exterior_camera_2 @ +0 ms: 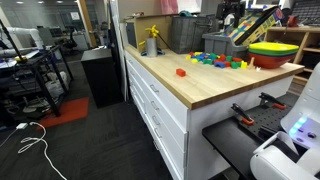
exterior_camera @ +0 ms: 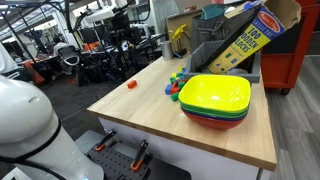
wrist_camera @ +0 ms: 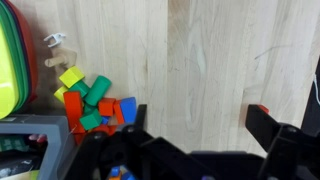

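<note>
In the wrist view my gripper (wrist_camera: 200,122) is open and empty, high above bare wooden tabletop (wrist_camera: 200,50). A small red block (wrist_camera: 262,108) lies just beside its right finger; it also shows alone on the table in both exterior views (exterior_camera: 131,85) (exterior_camera_2: 181,72). A pile of coloured blocks (wrist_camera: 92,100) lies to the left of the left finger, and shows in both exterior views (exterior_camera: 176,84) (exterior_camera_2: 220,59). The gripper itself also shows in the exterior views.
A stack of bowls with a yellow one on top (exterior_camera: 215,100) (exterior_camera_2: 272,50) (wrist_camera: 10,60) stands by the pile. Behind are a tilted wood-blocks box (exterior_camera: 245,40) (exterior_camera_2: 250,25), a grey bin (exterior_camera: 215,50) and a yellow object (exterior_camera_2: 152,40). The table edge (exterior_camera: 150,128) is near.
</note>
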`<state>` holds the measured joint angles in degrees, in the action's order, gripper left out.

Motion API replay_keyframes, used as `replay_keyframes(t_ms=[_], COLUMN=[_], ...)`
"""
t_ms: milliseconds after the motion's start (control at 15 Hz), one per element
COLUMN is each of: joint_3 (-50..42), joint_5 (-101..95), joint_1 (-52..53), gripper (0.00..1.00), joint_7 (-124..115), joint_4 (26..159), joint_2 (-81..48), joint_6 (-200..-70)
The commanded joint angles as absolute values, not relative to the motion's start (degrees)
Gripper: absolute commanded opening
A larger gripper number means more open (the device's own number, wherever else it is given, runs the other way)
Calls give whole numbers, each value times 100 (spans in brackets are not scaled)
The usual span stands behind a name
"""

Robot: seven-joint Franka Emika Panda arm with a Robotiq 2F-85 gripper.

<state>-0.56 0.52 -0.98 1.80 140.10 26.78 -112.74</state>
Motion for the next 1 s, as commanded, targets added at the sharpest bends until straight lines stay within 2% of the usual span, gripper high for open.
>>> replay_keyframes(t_ms=[0, 933], joint_3=[-124, -153], joint_5=[-20, -7], joint_1=[-111, -58], gripper=[100, 100], joint_7=[272, 1229], joint_4=[13536, 12529], joint_2=[2079, 318], joint_6=[-11354, -11567])
